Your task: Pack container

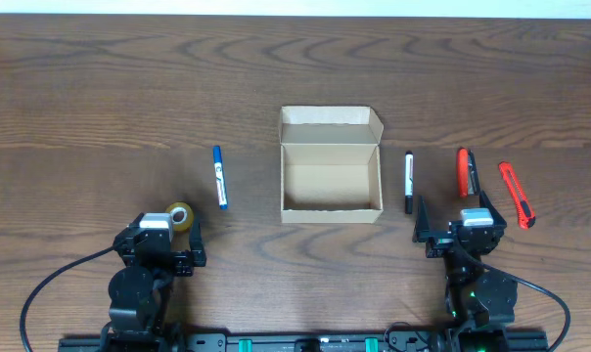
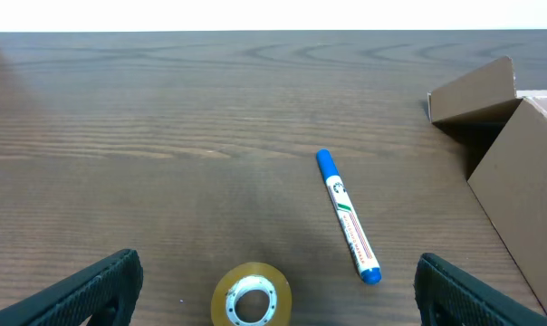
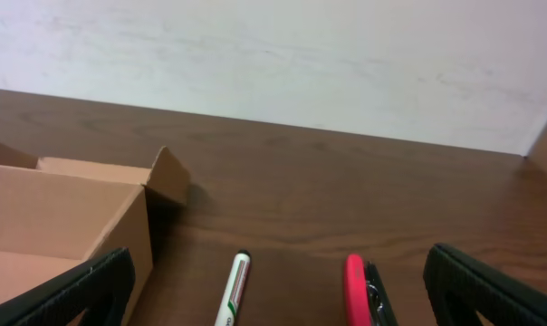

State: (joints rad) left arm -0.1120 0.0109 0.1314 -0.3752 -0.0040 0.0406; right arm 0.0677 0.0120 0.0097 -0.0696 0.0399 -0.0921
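Both pincers wide open, gripping nothing: left gripper (image 1: pixel 164 235) by tape roll (image 1: pixel 180 216), right gripper (image 1: pixel 455 220) near black marker (image 1: pixel 409 182). Cardboard box (image 1: pixel 331 188) sits between blue marker (image 1: pixel 218 177) and black marker, flap lid open, bare floor showing inside.

One box (image 1: pixel 331 186), one tape roll (image 1: pixel 181 215), two markers (image 1: pixel 219 177) (image 1: pixel 409 182) and two red tools (image 1: pixel 466 170) (image 1: pixel 516 195)

L fingers (image 2: pixel 97 288) & R fingers (image 3: pixel 495 290) spread wide, arms (image 1: pixel 134 288) tucked low.
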